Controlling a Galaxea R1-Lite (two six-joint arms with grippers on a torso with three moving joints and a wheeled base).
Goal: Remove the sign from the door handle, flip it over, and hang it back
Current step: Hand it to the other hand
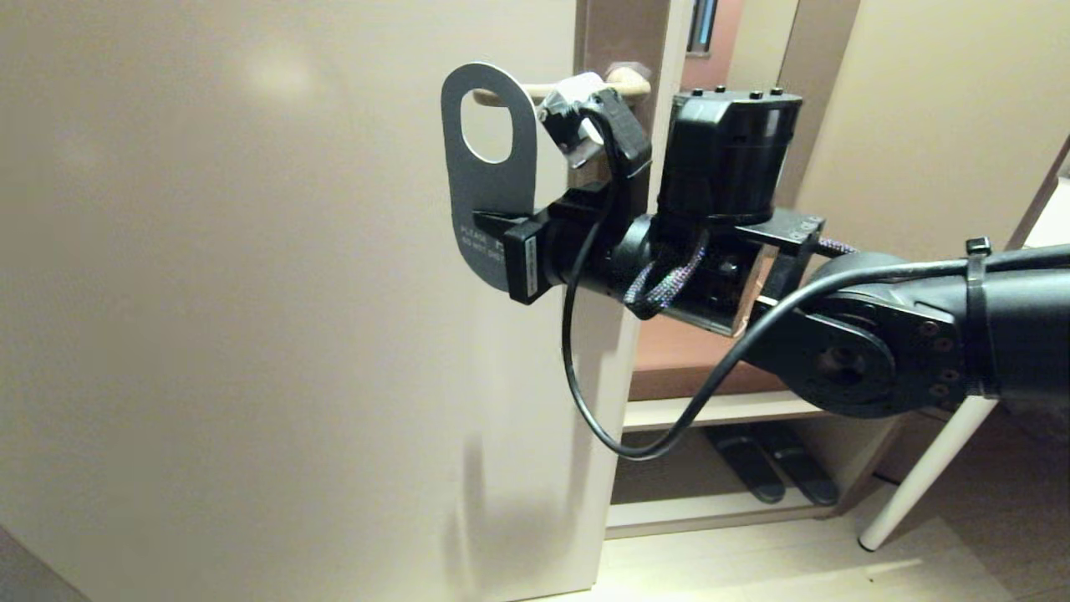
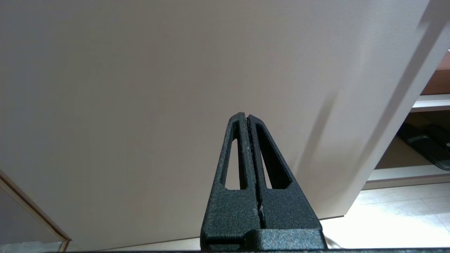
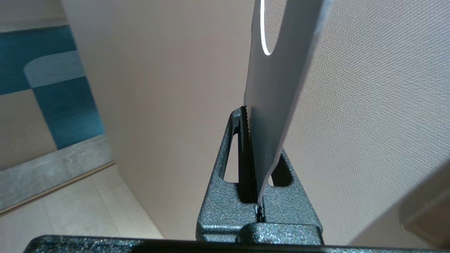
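Right end effector (image 3: 251,147) clamping sign (image 1: 489,180), beige door (image 1: 251,293), pale floor (image 1: 752,573)

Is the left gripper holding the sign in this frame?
No. In its wrist view the left gripper is shut on nothing in front of the bare door, while the right gripper clamps the sign.

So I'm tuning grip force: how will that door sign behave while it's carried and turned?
The sign probably stays fairly stiff: held by its lower end in the right gripper, it stands straight with no droop. Being thin and holed, it is likely light. Its smooth faces may slip, though the serrated fingers should help.
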